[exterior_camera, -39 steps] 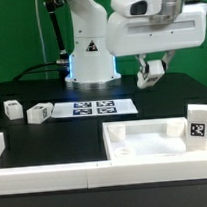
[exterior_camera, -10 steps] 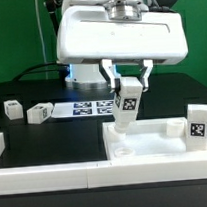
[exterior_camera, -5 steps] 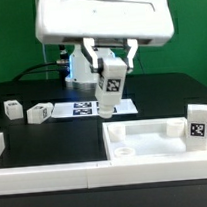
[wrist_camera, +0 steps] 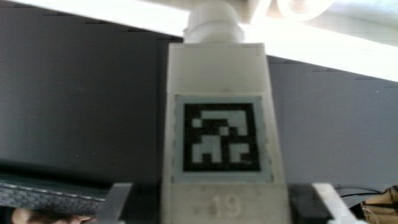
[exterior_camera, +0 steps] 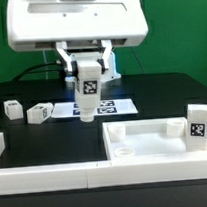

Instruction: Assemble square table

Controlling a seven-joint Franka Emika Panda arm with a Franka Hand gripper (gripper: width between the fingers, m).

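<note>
Closed on one leg with the end effector, pinching its upper part. Held upright, tag toward the exterior view, in front of the marker board and well apart from the table top. Second leg upright at the top's right end. Third leg and fourth leg lying on the desk, exterior view's left.

white blocky plastic leg I hold: smooth, matt. black table surface: matt. white square plastic top, lower right: smooth.
</note>
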